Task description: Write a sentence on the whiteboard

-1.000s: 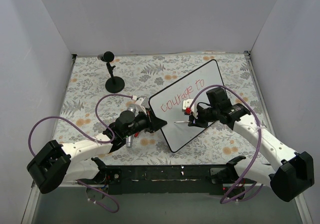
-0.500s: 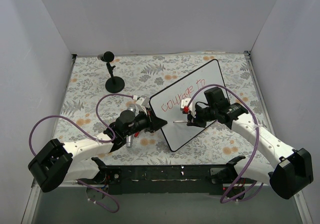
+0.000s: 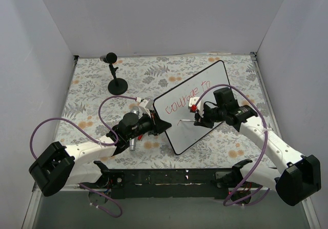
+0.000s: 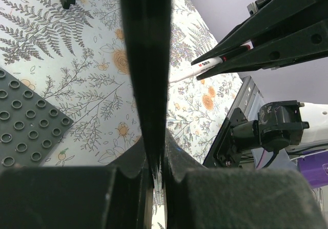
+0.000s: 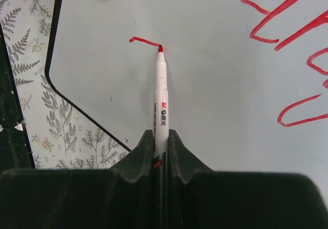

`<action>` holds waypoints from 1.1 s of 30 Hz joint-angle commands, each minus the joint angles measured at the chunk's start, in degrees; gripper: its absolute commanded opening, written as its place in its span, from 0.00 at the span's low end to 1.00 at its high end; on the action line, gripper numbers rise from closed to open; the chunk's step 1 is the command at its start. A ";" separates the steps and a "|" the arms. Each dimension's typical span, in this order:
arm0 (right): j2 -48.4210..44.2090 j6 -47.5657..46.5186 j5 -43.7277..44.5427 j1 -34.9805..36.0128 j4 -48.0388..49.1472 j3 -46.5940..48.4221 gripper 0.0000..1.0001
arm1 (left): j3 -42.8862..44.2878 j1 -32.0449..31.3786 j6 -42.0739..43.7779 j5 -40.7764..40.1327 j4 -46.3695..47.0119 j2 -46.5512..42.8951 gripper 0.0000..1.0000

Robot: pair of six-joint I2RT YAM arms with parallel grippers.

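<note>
Red-tipped marker (image 5: pixel 161 101) clamped in right jaws, tip on whiteboard (image 5: pixel 220 126); left jaws tight on its edge.

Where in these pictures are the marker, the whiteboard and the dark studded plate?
marker (image 5: pixel 161 101): right wrist view, on its white barrel.
whiteboard (image 3: pixel 182 137): top view, on the bare white face near its lower corner.
studded plate (image 4: pixel 25 121): left wrist view, on its studded top.
</note>
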 commanded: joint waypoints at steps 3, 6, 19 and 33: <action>-0.86 -2.29 1.34 -0.45 0.01 -1.66 0.01 | 1.26 -0.03 2.67 -0.28 1.10 -0.47 0.00; -0.78 -3.17 0.99 -0.37 -0.88 -2.63 0.01 | 1.26 0.05 2.76 -0.36 1.28 -0.38 0.00; 1.42 -3.88 -2.44 0.86 -2.20 -1.14 0.01 | 1.17 0.05 2.67 -0.01 1.63 0.14 0.00; 2.83 -1.68 -1.30 1.04 -0.18 4.22 0.01 | 0.99 -0.04 2.67 -0.01 1.54 0.15 0.00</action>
